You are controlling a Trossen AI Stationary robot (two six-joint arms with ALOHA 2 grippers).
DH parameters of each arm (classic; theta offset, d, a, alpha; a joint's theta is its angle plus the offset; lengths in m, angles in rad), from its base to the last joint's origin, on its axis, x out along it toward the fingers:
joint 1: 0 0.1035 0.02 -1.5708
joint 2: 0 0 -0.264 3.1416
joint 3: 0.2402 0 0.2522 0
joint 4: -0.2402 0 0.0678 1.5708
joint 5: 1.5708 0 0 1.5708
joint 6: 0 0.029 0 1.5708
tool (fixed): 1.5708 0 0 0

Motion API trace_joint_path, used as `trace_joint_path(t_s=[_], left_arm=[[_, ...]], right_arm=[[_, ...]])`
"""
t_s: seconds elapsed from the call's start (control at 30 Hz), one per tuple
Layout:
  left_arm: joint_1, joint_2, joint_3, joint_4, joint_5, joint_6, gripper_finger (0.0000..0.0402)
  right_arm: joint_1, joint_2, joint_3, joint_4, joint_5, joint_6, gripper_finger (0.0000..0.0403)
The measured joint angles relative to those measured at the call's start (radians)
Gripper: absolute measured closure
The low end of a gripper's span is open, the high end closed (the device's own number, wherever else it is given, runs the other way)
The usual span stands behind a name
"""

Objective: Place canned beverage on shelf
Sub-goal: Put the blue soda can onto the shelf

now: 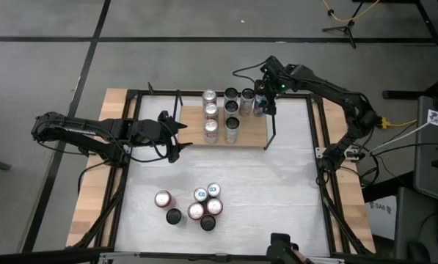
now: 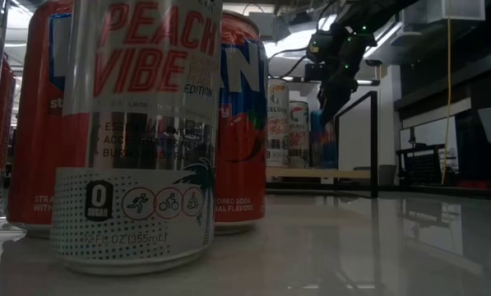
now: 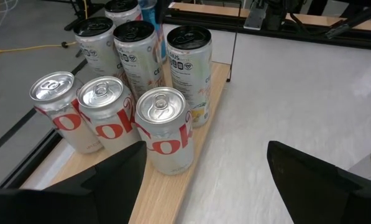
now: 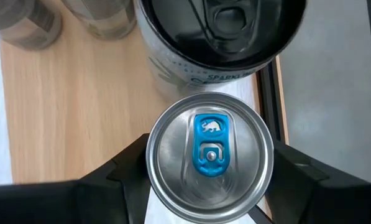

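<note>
The right gripper clamps a blue-tabbed can at the shelf's far right corner, seemingly just above the board, while the left gripper waits wide near its left end.

Looming foreground cans block most of the bench in the low view; the shelf beyond shows only partly.

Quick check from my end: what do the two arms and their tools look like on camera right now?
Both arms are black, jointed and slim, with black cables looping along them. The left tool and right tool each end in two flat, dark, wedge-shaped fingers. A small green light glows near the right wrist.
</note>
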Motion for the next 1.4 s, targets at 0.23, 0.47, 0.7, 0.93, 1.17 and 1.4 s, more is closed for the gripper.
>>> trace_joint_path(t_s=[0.23,0.47,0.7,0.93,1.17,1.4], left_arm=[[0.000,0.000,0.000,0.000,0.000,0.000,0.0075],[0.000,0.000,0.000,0.000,0.000,0.000,0.0075],[0.000,0.000,0.000,0.000,0.000,0.000,0.0075],[0.000,0.000,0.000,0.000,0.000,0.000,0.0075],[0.000,0.000,0.000,0.000,0.000,0.000,0.0075],[0.000,0.000,0.000,0.000,0.000,0.000,0.0075]], right_arm=[[0.000,0.006,0.000,0.002,0.012,0.000,0.0168],[0.000,0.007,0.000,0.002,0.016,0.000,0.0142],[0.000,0.008,0.000,0.001,0.021,0.000,0.0120],[0.000,0.008,0.000,0.001,0.022,0.000,0.0119],[0.001,0.008,0.000,0.001,0.021,0.000,0.0118],[0.001,0.007,0.000,0.001,0.017,0.000,0.0118]])
